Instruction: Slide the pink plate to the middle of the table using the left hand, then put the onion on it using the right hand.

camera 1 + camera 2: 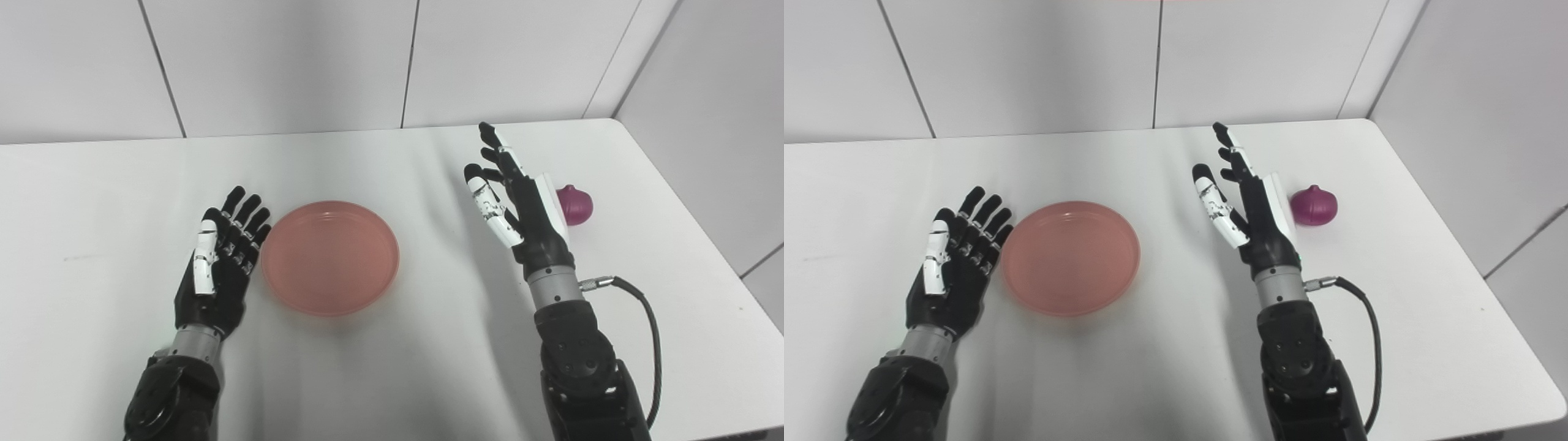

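The round pink plate [331,257] lies flat on the white table, a little left of the middle, with nothing on it. My left hand [222,263] rests palm up just left of the plate's rim, fingers spread, open. The purple onion [1314,206] sits on the table at the right. My right hand [1243,199] is raised with fingers pointing away, open, standing just left of the onion and apart from it. In the left eye view the hand hides part of the onion [576,206].
The white table [392,367] ends at a wall at the back and at a rounded right edge [1476,275]. A black cable [1369,331] loops out from my right wrist.
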Controlling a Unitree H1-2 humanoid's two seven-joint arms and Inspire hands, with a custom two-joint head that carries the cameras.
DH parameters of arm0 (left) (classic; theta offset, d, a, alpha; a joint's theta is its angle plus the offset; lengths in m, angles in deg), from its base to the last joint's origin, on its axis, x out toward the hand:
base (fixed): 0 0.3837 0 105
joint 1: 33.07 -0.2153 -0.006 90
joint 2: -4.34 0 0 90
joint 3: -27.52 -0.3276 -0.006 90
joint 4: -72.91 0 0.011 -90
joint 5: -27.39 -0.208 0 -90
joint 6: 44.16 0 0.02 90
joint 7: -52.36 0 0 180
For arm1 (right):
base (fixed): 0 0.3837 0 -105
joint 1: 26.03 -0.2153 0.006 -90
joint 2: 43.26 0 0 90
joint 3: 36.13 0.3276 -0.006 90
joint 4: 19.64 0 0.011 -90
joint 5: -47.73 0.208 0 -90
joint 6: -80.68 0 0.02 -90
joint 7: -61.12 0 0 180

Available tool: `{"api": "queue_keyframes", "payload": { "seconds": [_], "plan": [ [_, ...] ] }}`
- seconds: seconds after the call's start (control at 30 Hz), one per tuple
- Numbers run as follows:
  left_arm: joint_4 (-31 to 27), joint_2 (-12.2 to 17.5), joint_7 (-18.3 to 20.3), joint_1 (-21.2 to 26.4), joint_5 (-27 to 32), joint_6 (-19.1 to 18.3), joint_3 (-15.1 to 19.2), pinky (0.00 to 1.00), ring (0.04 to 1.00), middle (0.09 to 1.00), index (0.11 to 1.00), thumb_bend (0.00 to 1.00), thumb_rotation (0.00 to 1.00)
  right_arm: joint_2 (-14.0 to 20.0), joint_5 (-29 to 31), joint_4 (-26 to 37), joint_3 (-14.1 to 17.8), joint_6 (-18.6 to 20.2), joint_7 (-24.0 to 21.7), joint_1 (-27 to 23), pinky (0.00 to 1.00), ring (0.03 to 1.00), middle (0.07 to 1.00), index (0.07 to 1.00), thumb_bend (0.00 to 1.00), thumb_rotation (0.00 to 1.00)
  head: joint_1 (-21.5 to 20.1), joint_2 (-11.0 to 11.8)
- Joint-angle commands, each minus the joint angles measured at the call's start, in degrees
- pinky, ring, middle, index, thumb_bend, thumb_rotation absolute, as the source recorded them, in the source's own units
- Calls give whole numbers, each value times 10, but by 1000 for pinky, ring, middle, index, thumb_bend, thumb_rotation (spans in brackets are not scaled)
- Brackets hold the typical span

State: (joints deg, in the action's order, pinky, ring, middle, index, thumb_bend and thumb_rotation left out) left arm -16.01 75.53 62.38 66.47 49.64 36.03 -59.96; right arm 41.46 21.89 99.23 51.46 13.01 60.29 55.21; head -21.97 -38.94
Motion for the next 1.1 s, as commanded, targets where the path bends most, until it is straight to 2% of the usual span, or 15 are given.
{"api": "queue_keyframes", "payload": {
  "seconds": [0.0,0.13,0.23,0.33,0.57,0.8,1.07],
  "plan": [
    [6,0,-4,-8,1,-10,3,940,930,934,932,408,1000,18,-15,19,12,-15,2,-22,822,892,922,957,758,561,-1,1],
    [10,1,-4,-7,2,-9,4,935,926,928,929,404,1000,43,-34,13,26,-22,4,-30,816,892,923,958,836,477,-11,4],
    [10,1,-3,-7,3,-11,4,938,928,929,930,413,1000,77,-77,13,28,-5,-11,-40,816,891,917,952,877,506,-12,5],
    [17,3,2,-7,4,-5,5,938,929,930,932,416,1000,97,-98,15,34,5,-24,-47,812,892,917,945,897,484,-13,9],
    [23,2,6,-7,10,-3,10,945,932,932,931,420,1000,109,-144,12,50,20,-35,-56,741,848,892,930,951,433,-17,15],
    [26,3,5,-7,15,-6,17,948,927,923,922,415,1000,111,-159,-10,74,9,-21,-56,753,860,898,915,984,375,-34,22],
    [41,5,16,-5,17,1,22,958,930,921,923,411,1000,116,-192,-44,79,1,-2,-46,717,836,888,886,992,406,-37,27]
  ]
}}
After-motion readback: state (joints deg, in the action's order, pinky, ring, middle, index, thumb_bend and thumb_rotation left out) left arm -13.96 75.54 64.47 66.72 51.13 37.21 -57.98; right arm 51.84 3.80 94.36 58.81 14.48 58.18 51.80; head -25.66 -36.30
